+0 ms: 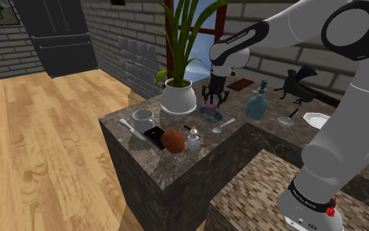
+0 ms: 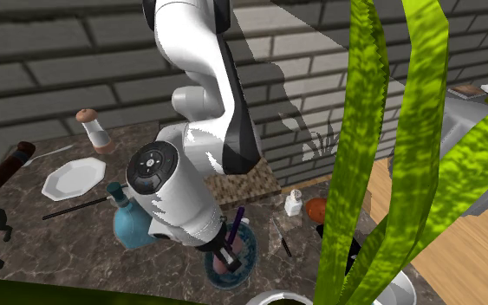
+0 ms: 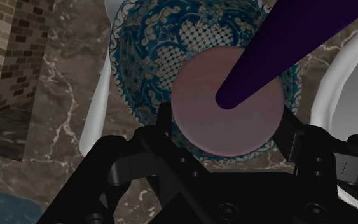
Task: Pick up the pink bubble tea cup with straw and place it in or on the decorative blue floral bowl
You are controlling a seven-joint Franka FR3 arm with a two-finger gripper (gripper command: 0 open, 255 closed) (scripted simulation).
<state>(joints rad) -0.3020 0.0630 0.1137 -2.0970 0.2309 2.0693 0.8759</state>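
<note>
One pink cup [image 3: 199, 124] with one dark purple straw [image 3: 298, 38] slanting out of its lid is sitting right between the two black fingers [image 3: 163, 124] of the single gripper [image 3: 228, 127]. The fingers are pressing in on opposite sides of the cup, so the pincer is clamped on it. Directly under the cup, one blue floral bowl [image 3: 152, 57] is spreading out past the lid on every side. From the shoulder view the cup [image 1: 210, 105] is hanging low at the bowl [image 1: 202, 114], but I cannot tell whether its base is touching.

The one white arm [image 1: 347, 39] is arching from the shoulder view's right over the dark marble counter [image 1: 240, 108], and its wrist is bending down so the gripper [image 1: 214, 97] is pointing nearly straight at the bowl. In the second exterior view the straw [image 2: 236, 227] is poking up beside the hand, above the bowl's rim [image 2: 249, 253].

Around the bowl, one potted plant [image 1: 177, 95] in a white pot is standing just beside it, one white spoon [image 1: 224, 125] is lying near it, and one blue bottle [image 1: 257, 105] is standing a little farther off. Nearer the counter's corner, one white mug [image 1: 143, 120], one knife [image 1: 132, 129], one brown round thing [image 1: 173, 141] and one small shaker [image 1: 193, 141] are resting. One white plate [image 1: 316, 121] and one black bird figurine [image 1: 297, 85] are sitting close together.
</note>
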